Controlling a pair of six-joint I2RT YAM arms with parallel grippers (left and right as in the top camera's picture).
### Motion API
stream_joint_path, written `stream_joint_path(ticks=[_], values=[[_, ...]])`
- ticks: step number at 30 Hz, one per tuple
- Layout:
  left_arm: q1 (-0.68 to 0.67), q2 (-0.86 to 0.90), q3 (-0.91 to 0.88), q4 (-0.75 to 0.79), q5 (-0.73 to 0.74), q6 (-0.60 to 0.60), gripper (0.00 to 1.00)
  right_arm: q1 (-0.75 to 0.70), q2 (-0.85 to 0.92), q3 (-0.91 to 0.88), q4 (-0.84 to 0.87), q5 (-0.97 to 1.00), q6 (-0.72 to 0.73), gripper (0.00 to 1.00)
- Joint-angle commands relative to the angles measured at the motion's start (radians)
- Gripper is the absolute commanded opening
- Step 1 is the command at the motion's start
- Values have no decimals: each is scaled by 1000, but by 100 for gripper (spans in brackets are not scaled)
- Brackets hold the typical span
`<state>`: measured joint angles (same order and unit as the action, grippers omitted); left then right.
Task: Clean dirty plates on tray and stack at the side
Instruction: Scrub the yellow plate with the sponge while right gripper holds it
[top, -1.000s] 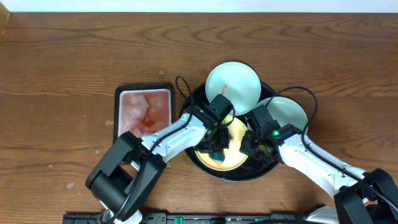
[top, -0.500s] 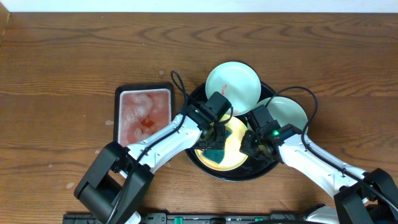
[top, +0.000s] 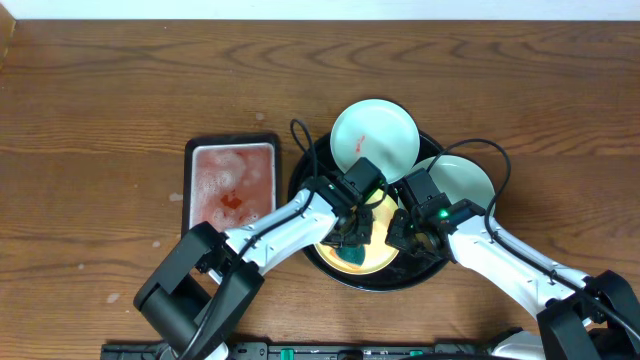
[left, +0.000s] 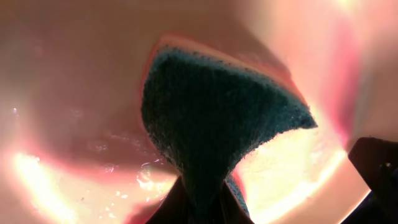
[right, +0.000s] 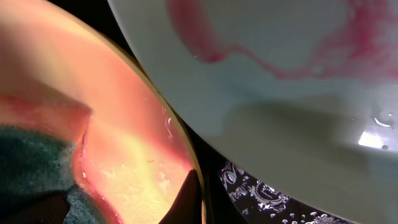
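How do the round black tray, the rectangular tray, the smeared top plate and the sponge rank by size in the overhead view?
1. Round black tray, though mostly covered.
2. Rectangular tray.
3. Top plate, somewhat smaller.
4. Green sponge, partly hidden.

Rectangular black tray (top: 188, 180) (pinkish liquid inside), dark green sponge (left: 211, 118)

The left gripper (top: 350, 240) and sponge (top: 350, 257) hide much of the yellow plate (top: 381, 250).
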<state>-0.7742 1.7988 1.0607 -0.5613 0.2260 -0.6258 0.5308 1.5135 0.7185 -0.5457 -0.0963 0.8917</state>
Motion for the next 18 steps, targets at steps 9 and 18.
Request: stream_joint_path(ticks=[9, 18], values=[[28, 14, -1, -77, -544, 4, 7, 0, 5, 5, 4, 17, 12, 1], [25, 40, -27, 175, 63, -136, 8, 0, 5, 5, 4, 17, 12, 1]])
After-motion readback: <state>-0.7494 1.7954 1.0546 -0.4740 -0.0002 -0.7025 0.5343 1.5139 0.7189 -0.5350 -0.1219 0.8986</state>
